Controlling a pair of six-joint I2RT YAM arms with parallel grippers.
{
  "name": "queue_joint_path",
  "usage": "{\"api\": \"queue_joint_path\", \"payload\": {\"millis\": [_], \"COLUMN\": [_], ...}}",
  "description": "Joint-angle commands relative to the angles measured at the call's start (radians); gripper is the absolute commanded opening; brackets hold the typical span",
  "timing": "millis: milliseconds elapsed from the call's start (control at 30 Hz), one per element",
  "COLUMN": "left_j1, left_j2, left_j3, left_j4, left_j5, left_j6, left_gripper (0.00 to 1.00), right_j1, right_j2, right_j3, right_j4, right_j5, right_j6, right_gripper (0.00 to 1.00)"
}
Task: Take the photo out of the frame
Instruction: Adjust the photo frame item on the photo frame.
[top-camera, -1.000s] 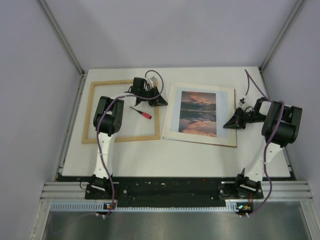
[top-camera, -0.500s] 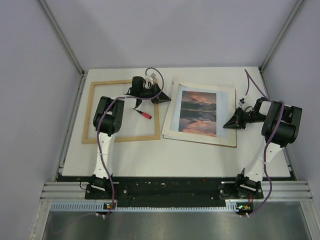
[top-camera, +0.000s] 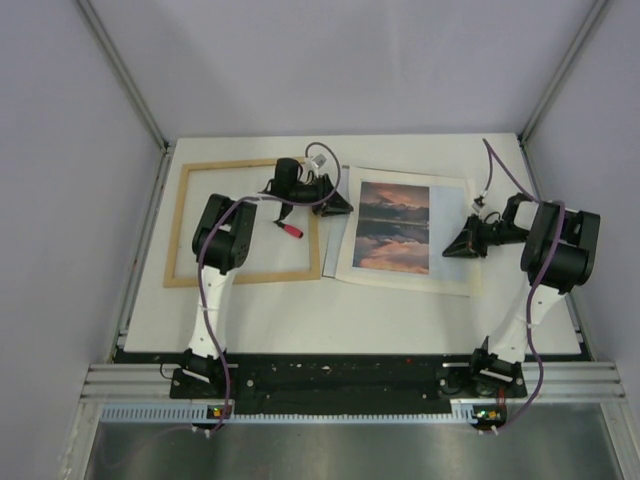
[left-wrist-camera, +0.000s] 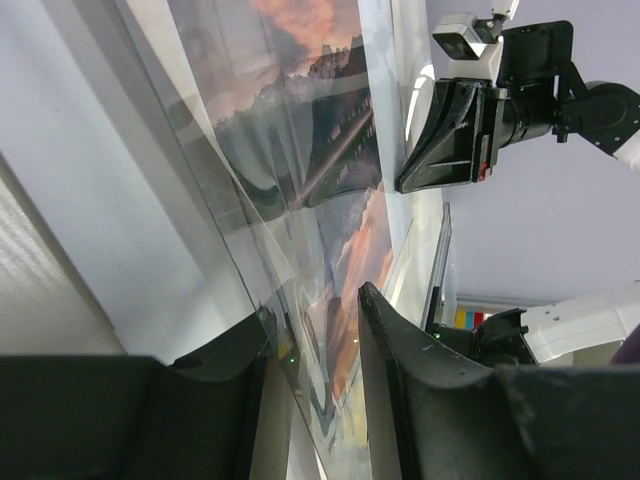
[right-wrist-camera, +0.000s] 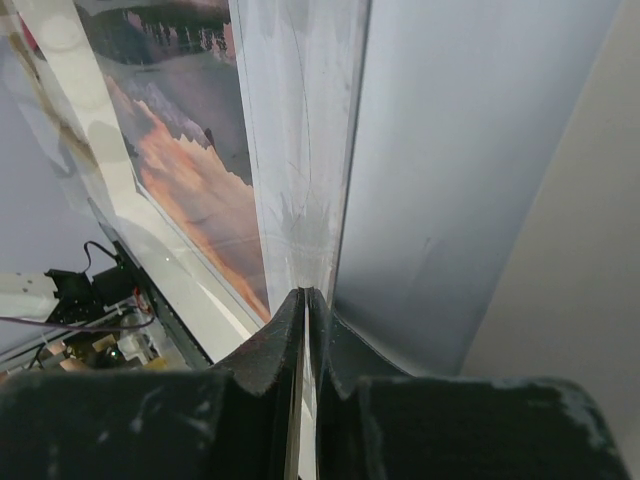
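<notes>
1. The photo (top-camera: 392, 226) lies flat on the white table (top-camera: 400, 320), just to the right of the frame (top-camera: 175, 228) and out of it. The long side of its printed picture runs from the near edge of the table to the far one. The dark mountain line crosses its middle.
2. The frame is an empty rectangle of light wood with thin rails. A red-handled screwdriver (top-camera: 290, 229) lies inside it.
3. The left arm reaches over the frame and its wrist turns to the right. The left gripper (top-camera: 343, 207) is at the left edge of the photo. Its jaws stand apart, and a clear glossy sheet (left-wrist-camera: 250, 200) passes loosely between the black fingers (left-wrist-camera: 395, 350).
4. The right arm is folded at the right side of the table and points left. The right gripper (top-camera: 450, 248) rests on the photo just inside its right edge, with its jaws almost together.
</notes>
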Motion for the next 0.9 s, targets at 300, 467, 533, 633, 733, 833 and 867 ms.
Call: {"api": "queue_joint_path", "payload": {"millis": [300,467,533,633,733,833,867], "left_j1": [-0.005,-0.012,-0.018,-0.021,-0.021,-0.027,-0.031], "left_j2": [-0.035,-0.034,-0.034,-0.044,-0.08,-0.106,-0.112], "left_j3": [0.031,0.034,0.037,0.041,0.037,0.054,0.055], "left_j4": [-0.218,-0.236,-0.25,-0.293,-0.334,-0.428,-0.448], "left_j5": [-0.085,-0.096,-0.104,-0.116,-0.137,-0.18,-0.19], "left_j6": [0.243,0.265,0.279,0.309,0.346,0.388,0.397], "left_gripper": [0.45,0.46,0.47,0.47,0.48,0.49,0.49], "right_j1": [0.03,0.033,0.036,0.034,0.034,0.037,0.036], "right_j2": [0.047,0.044,0.041,0.037,0.033,0.035,0.035], "right_j3": [-0.027,-0.028,-0.027,-0.03,-0.031,-0.027,-0.025], "right_j4": [0.075,0.075,0.076,0.076,0.076,0.078,0.078], "right_j5": [0.196,0.196,0.201,0.206,0.206,0.206,0.206], "right_j6": [-0.063,-0.064,-0.064,-0.064,-0.064,-0.063,-0.063], "right_gripper": [0.06,0.06,0.06,0.06,0.07,0.07,0.07]}}
